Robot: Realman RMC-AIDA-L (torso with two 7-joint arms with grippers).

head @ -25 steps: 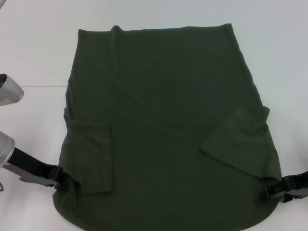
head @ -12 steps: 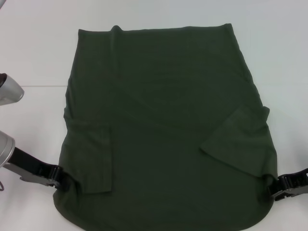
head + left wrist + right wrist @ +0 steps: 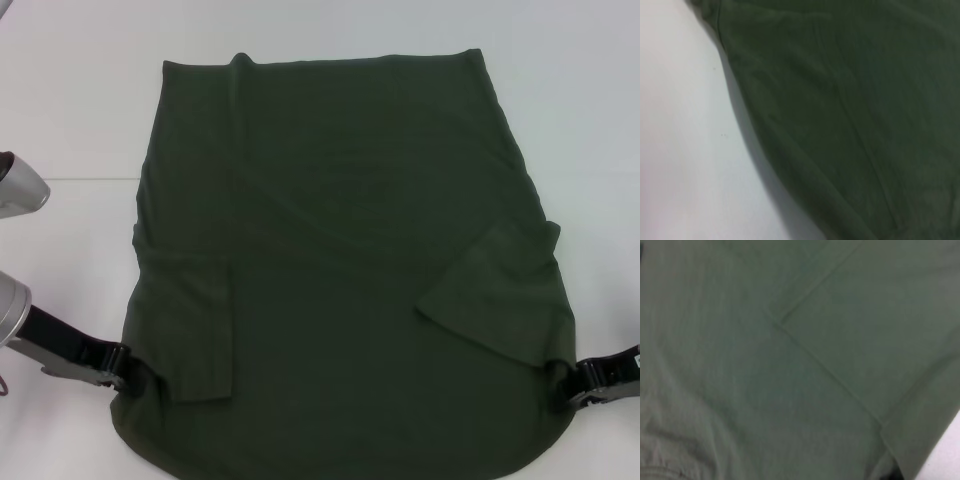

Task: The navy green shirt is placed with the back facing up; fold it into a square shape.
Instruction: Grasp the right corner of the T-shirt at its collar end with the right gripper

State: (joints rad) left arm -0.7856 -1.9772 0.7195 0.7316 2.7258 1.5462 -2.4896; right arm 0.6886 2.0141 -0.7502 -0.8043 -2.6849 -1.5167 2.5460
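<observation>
The left gripper (image 3: 118,367) sits at the shirt's near-left corner, its dark fingers reaching in to the cloth's edge. Whether they are pinched on the fabric or merely resting against it cannot be told from these views; the tips merge with the dark cloth. The right gripper (image 3: 590,385) is at the near-right corner in the same posture, touching the shoulder edge, and its jaw state cannot be told either. Neither wrist view shows its own fingers, only cloth and a strip of worktop.

The navy green shirt (image 3: 350,270) lies flat on the white worktop (image 3: 80,90), spread from the near edge, where its rounded end almost reaches the bottom of the head view, toward the far side, where its straight edge lies square to the robot. Both sleeves appear already turned in over the body: the left one (image 3: 195,325) lies as a narrow panel along the near-left side, and the right one (image 3: 500,295) as a slanted flap on the near-right side.

As a judgement, the side folds are done, giving a long, roughly rectangular shape, and the lengthwise fold is what remains. With both grippers at the near corners, the likely step in hand is taking hold of that end to carry it over toward the far edge. The square shape is not yet made.

No brand, label or lettering can be read; the upturned surface is plain.
</observation>
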